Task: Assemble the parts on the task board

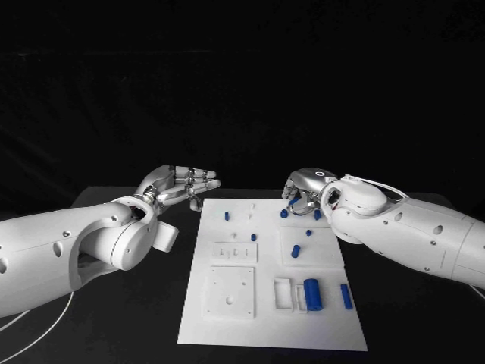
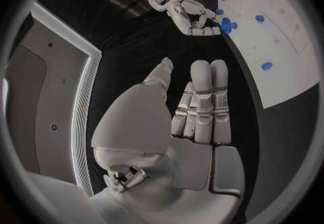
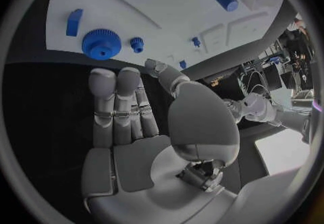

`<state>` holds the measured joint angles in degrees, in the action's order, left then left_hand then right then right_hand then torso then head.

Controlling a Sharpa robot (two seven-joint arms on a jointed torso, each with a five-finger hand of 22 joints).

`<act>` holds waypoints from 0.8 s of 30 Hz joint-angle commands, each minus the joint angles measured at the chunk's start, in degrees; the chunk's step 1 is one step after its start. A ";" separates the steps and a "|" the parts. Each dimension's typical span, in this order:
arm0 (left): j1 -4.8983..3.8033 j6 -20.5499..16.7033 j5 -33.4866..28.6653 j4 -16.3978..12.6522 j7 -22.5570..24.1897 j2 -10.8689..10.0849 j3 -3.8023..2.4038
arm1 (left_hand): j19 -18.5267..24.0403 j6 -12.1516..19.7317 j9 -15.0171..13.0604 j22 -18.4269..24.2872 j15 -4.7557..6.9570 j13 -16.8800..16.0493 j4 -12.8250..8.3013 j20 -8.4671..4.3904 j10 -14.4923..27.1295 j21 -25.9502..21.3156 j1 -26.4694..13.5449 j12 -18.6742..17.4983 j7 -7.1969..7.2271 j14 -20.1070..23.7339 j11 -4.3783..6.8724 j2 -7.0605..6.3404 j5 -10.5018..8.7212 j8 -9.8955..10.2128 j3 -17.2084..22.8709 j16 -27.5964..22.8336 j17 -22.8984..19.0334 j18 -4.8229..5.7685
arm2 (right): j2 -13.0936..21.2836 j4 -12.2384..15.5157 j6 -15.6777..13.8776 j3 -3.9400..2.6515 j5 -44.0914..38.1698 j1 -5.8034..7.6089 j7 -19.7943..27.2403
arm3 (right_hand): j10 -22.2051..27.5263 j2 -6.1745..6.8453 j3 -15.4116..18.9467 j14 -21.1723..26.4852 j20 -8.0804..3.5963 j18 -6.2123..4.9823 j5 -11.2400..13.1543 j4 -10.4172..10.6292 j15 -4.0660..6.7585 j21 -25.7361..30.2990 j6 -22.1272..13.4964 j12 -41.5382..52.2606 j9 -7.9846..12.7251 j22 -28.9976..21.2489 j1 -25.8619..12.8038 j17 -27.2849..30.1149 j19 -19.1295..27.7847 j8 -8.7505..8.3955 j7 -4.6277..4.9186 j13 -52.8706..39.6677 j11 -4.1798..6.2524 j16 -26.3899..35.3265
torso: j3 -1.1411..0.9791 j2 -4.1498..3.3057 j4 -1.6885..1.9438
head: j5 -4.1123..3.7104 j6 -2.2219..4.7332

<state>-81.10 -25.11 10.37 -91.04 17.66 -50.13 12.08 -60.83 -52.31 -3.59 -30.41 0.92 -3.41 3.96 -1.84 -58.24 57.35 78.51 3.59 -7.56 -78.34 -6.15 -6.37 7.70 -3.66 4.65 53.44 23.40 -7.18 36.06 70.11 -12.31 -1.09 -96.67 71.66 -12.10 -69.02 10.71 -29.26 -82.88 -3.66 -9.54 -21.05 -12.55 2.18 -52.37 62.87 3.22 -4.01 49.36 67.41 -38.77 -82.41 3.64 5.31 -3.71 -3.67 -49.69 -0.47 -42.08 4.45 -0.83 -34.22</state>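
At the board's (image 1: 273, 334) far right corner, the released right robot hand (image 1: 305, 184) hovers nearest the gear (image 3: 101, 44), ahead of its fingertips; left robot hand (image 1: 183, 184) likewise released.

Left arm: white jointed arm (image 1: 68, 243) entering from the picture's left edge in the head view, reaching forward toward the table's middle.
Left hand: silver many-fingered hand (image 1: 180, 186), raised, palm open, fingers (image 2: 202, 100) straight and side by side, thumb set apart; holds nothing.
Right arm: white jointed arm (image 1: 428, 235) entering from the right edge, angled inward, a pale cable looped over its wrist.
Right hand: silver many-fingered hand (image 1: 306, 184), tipped downward in the head view; in the right wrist view the fingers (image 3: 115, 100) lie extended together, thumb apart, palm bare; holds nothing.
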 commanded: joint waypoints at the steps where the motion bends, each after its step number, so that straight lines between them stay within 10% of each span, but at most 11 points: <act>1: -0.37 1.07 0.69 -0.58 0.06 -0.06 -0.11 | -0.20 -0.35 -0.07 0.10 -0.20 -0.05 0.40 0.24 0.37 -0.31 -0.04 -0.16 0.12 -0.03 0.09 -0.41 -0.27 -0.17 -0.08 0.04 -0.16 -0.54 | -0.33 -0.38 0.66 -0.02 -3.49 -0.03 -1.55 | -0.28 0.50 0.03 0.42 0.12 -0.48 0.41 0.40 0.16 0.50 0.41 0.17 -0.01 0.23 0.22 0.16 -0.44 -0.01 0.06 -0.03 0.03 -0.34 | -0.05 -0.76 0.38 | -0.23 0.00; 24: -0.73 1.17 1.49 -0.75 -0.11 -0.24 -0.20 | -0.30 0.97 0.00 0.22 -0.56 -0.06 0.42 0.54 -0.19 -0.14 0.19 -0.16 -0.05 -0.13 -0.04 -0.34 -0.37 -0.10 -0.24 0.87 -0.24 -0.83 | -1.50 -1.54 3.34 0.01 -4.71 -0.84 -1.98 | -2.89 0.27 -0.52 0.58 -0.34 0.11 1.41 0.83 0.62 3.40 2.38 0.19 -0.07 4.57 0.65 1.18 -1.38 0.02 0.30 -0.12 0.69 -0.93 | -0.04 -2.22 0.53 | 0.07 0.00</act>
<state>-81.63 -24.77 11.26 -91.75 17.36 -50.38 11.95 -61.04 -51.78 -3.58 -30.29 0.72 -3.40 4.23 -1.63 -58.24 57.22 78.47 3.59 -7.46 -78.53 -6.15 -6.41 7.70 -3.66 4.48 53.93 23.17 -7.15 34.58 68.56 -10.85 -1.07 -100.27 70.89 -13.80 -71.61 10.95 -29.83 -82.50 -3.88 -9.30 -19.97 -11.99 2.58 -49.18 64.93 3.22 -4.00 53.85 67.65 -37.64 -83.43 3.64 5.70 -3.76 -3.02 -50.26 -0.51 -44.14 5.04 -0.79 -34.07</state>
